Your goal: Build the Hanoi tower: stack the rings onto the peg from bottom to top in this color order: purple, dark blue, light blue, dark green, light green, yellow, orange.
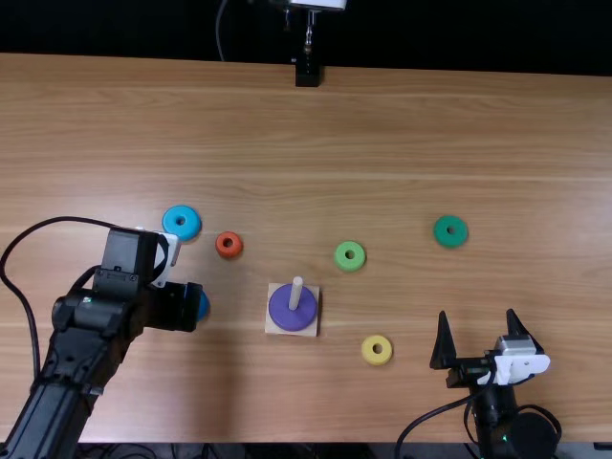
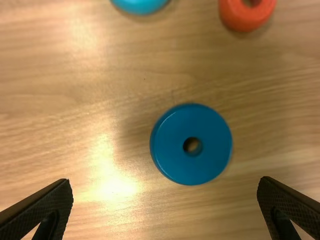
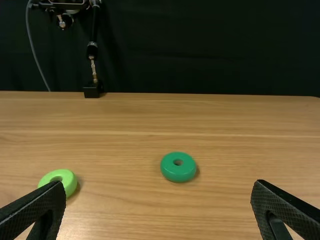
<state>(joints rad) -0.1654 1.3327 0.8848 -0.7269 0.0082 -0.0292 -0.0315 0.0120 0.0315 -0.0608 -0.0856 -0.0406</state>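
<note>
Currently, the left hand (image 2: 165,181) is hanging above the desk (image 1: 382,124) with its fingers spread wide, gripping nothing. The dark blue ring (image 2: 175,155) is lying flat on the desk below it, closer to the near edge than the far edge. The purple ring (image 1: 280,314) is already sitting around the peg (image 1: 296,292), making the dark blue ring the next part due.

Handling: the dark blue ring is appearing rigid and probably light, so breakage is unlikely to be a concern. Its smooth, slightly glossy outer wall is suggesting low friction; a shallow or off-centre pinch could be letting it slip or tilt.

Grip points: take hold at two opposite places on the outer wall, in line with the hole (image 2: 191,145). Keep the fingertips low enough for a full bite, without pressing into the desk. Moderate pressure should be sufficing, since the wall is looking too stiff to yield. Hold the ring level and keep the hole unobstructed, as the peg is needing to pass through it.

Meanwhile, the right hand (image 1: 477,312) is standing open and empty toward the near edge, with the yellow ring (image 1: 370,357) lying to its left.
</note>
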